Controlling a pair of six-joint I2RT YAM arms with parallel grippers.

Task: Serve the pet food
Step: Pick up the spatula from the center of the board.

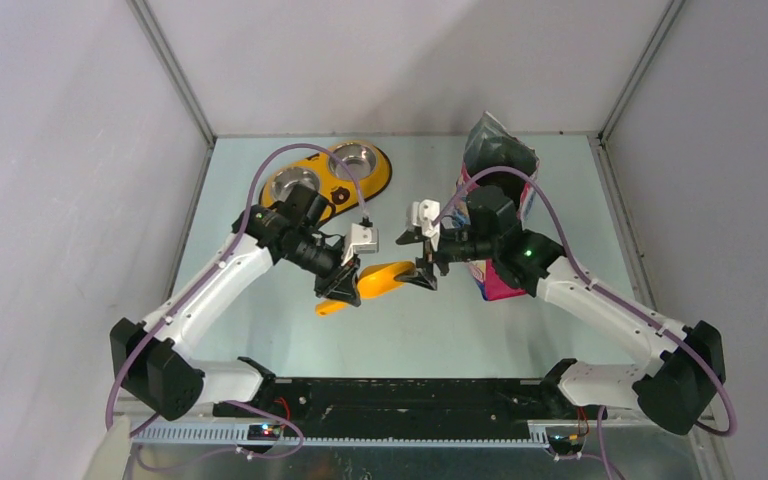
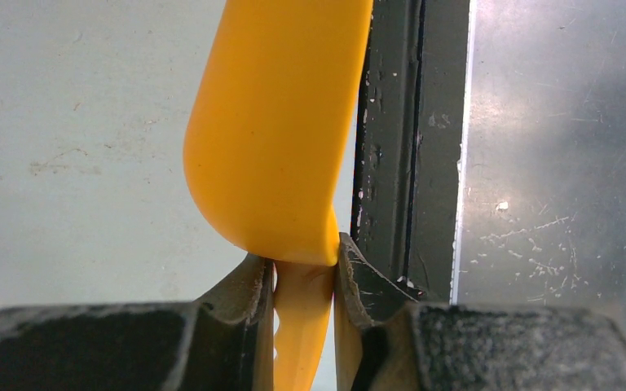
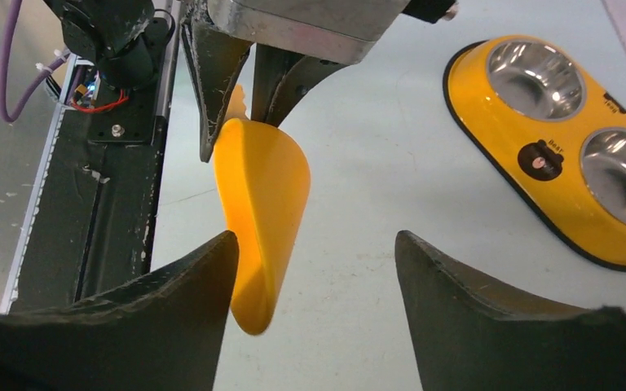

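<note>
Left gripper of mine, seen from above, is closed narrowly on the handle of the orange scoop, near the middle of the table. My right gripper faces it from 3 o'clock, its jaws spread at the scoop's bowl end and gripping nothing. The pet food pouch stands upright at about 1 o'clock on the table, behind my right arm. It is well apart from the yellow feeder at 11 o'clock.

From my left wrist, both fingers pinch the scoop's thin handle between them, and the bowl of the scoop runs up toward 12 o'clock.

From my right wrist, the fingers stand wide apart. The scoop's bowl tip hangs just beside the finger at 7 o'clock, with a clear gap to the other finger. Whether it touches I cannot tell. The feeder's two steel bowls sit at 2 o'clock.
</note>
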